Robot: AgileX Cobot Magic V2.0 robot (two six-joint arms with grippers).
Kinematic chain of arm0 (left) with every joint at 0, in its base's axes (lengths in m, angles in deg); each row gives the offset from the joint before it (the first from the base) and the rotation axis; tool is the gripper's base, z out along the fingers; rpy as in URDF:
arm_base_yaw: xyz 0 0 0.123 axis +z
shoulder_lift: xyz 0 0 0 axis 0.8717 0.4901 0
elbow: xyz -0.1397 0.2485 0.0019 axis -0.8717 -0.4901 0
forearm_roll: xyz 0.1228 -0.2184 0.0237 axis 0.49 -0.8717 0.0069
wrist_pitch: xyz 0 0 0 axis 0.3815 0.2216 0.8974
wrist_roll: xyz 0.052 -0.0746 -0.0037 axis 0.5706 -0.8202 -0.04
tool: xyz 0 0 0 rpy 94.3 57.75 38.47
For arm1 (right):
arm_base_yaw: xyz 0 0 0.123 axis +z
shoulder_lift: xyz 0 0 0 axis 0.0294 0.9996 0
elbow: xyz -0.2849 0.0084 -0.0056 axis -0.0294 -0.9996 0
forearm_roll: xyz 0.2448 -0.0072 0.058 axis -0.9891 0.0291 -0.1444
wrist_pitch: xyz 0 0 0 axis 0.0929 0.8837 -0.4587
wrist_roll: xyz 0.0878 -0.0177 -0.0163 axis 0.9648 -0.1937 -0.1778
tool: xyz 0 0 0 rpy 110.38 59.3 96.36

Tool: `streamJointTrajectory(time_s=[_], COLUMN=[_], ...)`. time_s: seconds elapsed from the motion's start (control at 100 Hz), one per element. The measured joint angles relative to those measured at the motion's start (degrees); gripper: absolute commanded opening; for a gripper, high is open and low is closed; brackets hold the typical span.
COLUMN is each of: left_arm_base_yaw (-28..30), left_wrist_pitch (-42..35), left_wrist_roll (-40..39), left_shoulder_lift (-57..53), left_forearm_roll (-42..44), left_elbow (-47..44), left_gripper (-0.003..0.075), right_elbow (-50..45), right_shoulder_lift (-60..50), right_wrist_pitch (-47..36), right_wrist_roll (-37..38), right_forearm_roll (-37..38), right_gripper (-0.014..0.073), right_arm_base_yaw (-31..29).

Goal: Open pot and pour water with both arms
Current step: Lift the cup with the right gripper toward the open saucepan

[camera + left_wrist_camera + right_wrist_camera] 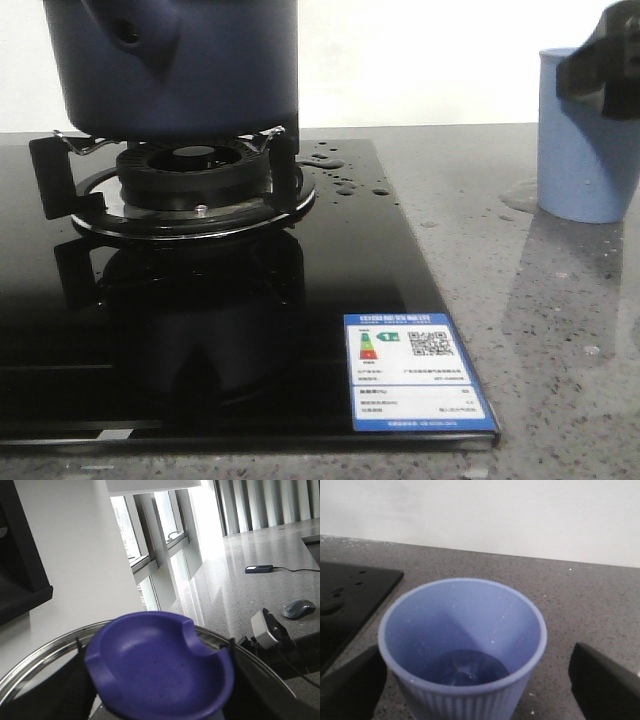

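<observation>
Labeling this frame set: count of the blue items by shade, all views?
Dark navy-blue: 1, the pot on the burner
Purple-blue: 1, the lid knob on the glass lid
Light blue: 1, the ribbed cup on the countertop
Total: 3

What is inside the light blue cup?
In the right wrist view, the cup holds a shallow pool of water at its bottom, with small drops on the inner wall. Nothing else shows inside.

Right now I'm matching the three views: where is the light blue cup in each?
Front: cup at far right on the grey counter.
Left wrist: not in it.
Right wrist: centre, between the right gripper's open fingers.
Shared landmark: the black cooktop, wet with drops.
</observation>
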Motion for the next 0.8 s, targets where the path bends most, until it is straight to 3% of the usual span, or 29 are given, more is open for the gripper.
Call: streamJointTrajectory(time_s=[0.66,0.8], left_arm_base_yaw=[0.0,0.0], left_wrist_pitch=[0.1,0.5], left_wrist_roll=[-0.4,-1.2], left_shoulder_lift=[0.0,-0.1], left_forearm_roll=[0.2,0.2], left_elbow=[0.0,0.0], left_gripper=[0.0295,0.0295], right_elbow=[3.5,4.4], right_shoulder_lift=[11.6,13.0], right_wrist_pitch=[-4.8,-4.7], right_wrist_roll=[9.6,11.1], right_forearm_roll=[5.1,5.3], right_gripper=[0.0664,0.0563], right_arm_base_yaw=[0.0,0.0])
